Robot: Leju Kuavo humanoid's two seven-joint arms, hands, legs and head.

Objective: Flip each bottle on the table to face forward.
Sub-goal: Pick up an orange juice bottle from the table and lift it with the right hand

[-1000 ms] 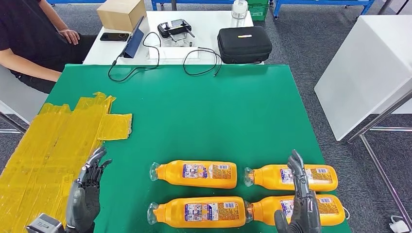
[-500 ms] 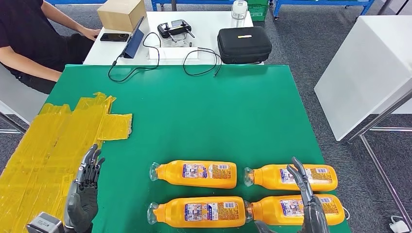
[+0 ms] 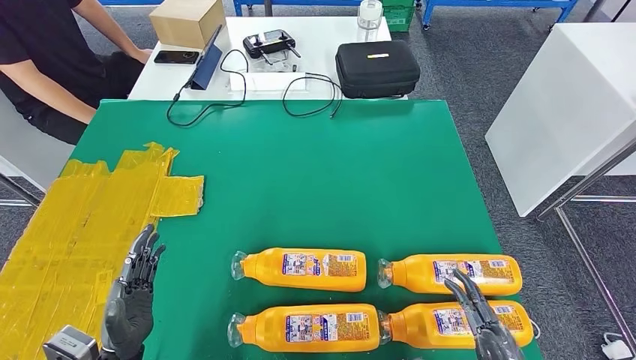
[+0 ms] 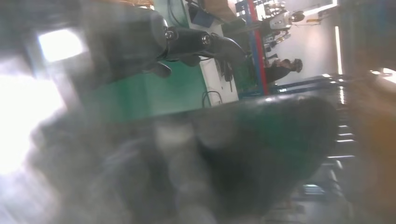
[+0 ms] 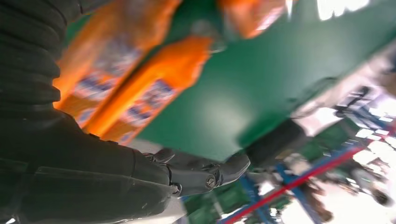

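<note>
floor: grey carpet [image 3: 480,112] | near table: green top [image 3: 315,180], yellow tape patch [image 3: 90,217] at its left | behind it: white table [image 3: 315,34] with cardboard box [image 3: 187,21], black case [image 3: 376,67], cables | right: white cabinet [image 3: 562,105] | far edge: blue frames [image 3: 495,6]

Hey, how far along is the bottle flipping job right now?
All four orange bottles lie on the green table, labels showing, so they may already be done. Neither hand holds anything: the right hand hovers over the near-right bottle, the left hand is open.
</note>
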